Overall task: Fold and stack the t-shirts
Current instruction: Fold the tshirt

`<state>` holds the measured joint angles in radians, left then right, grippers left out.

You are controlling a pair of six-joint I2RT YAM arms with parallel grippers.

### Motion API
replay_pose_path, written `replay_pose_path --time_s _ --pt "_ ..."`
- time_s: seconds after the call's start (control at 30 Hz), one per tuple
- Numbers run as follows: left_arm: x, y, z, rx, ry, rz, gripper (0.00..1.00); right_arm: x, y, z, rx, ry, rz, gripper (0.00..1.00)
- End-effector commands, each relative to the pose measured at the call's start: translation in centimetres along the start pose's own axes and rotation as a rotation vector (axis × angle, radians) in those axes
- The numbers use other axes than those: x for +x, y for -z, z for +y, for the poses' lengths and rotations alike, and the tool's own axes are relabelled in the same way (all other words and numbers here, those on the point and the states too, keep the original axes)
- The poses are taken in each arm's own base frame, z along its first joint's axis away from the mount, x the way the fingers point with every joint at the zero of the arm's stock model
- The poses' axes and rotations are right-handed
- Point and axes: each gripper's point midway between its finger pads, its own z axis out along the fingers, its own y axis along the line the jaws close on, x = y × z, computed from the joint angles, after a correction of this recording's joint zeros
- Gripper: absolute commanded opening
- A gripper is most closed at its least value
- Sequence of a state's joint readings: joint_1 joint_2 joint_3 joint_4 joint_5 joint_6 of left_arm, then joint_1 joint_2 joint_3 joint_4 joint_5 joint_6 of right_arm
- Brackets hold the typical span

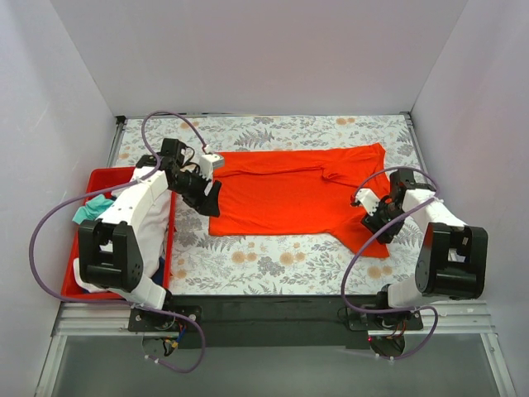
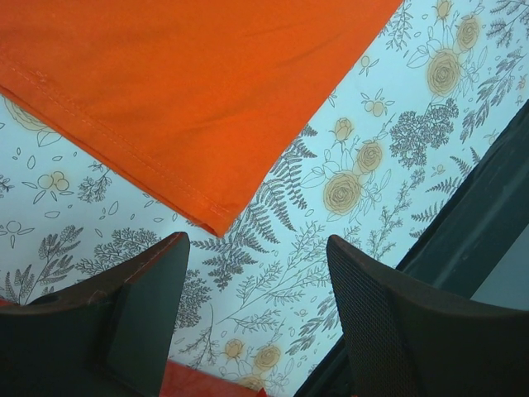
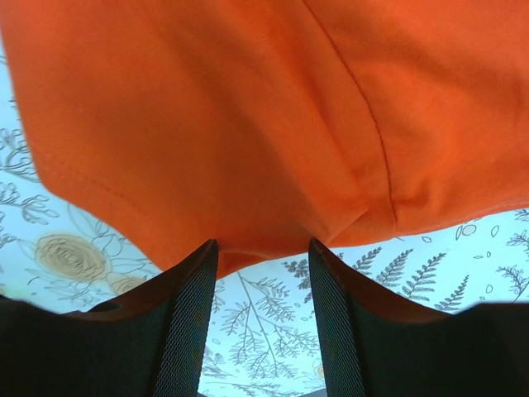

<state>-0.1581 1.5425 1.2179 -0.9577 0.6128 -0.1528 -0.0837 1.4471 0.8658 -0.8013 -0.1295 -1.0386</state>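
Item: orange-red t-shirt (image 1: 289,194), one, partly folded, across the far middle of the floral-patterned table (image 1: 248,265), lying crosswise with its hem toward the left arm and its sleeves toward the right; some wrinkling near the collar end. Left gripper (image 1: 211,198): poised at the shirt's near left hem corner, jaws wide apart with nothing between them; in the left wrist view (image 2: 256,240) the hem corner lies just beyond the fingertips, apart from them. Right gripper (image 1: 369,217): at the near right sleeve, jaws partly apart; in the right wrist view (image 3: 263,244) the sleeve's edge reaches the fingertips, bare table showing in the gap, no cloth seen clamped. Red bin (image 1: 99,171): at the table's left edge, just beside the shirt, holding teal cloth (image 1: 89,212), largely hidden by the left arm.
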Motion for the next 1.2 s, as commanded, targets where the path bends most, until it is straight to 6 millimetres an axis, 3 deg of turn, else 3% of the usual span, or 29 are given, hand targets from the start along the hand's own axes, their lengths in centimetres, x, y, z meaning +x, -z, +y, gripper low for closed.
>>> replay_pose_path --time_s 0.0,0.17,0.3,0.33,0.47,0.53,0.67,0.93,1.17 --pt "0.4 -0.1 0.3 -0.004 -0.011 0.01 0.67 -0.1 -0.9 -1.5 0.052 0.064 0.006 0.55" --pt "0.7 -0.4 0.7 -0.011 -0.017 0.029 0.67 0.8 -2.6 -0.8 0.022 0.056 0.036 0.55" --pt "2.4 -0.9 1.0 0.001 -0.072 0.082 0.67 1.7 -3.6 0.0 0.01 0.056 0.055 0.52" --pt "3.3 -1.1 1.0 0.006 -0.082 0.108 0.66 1.8 -3.7 0.3 0.007 0.057 0.056 0.48" --pt "4.4 -1.6 1.2 -0.015 -0.214 0.133 0.61 1.8 -3.8 0.6 -0.002 0.028 0.056 0.1" --pt "4.4 -2.0 1.0 -0.012 -0.292 0.131 0.58 1.6 -3.6 0.6 -0.002 0.014 0.046 0.01" --pt "4.5 -2.8 0.3 0.007 -0.405 0.124 0.47 0.9 -3.0 0.6 -0.01 -0.006 0.027 0.01" --pt "5.5 -5.8 -0.5 0.016 -0.584 0.162 0.42 -0.5 -1.6 0.1 -0.002 -0.028 -0.015 0.01" --pt "5.6 -7.3 1.3 -0.061 -0.611 0.17 0.43 -0.6 -1.4 0.1 -0.01 -0.037 -0.016 0.01"
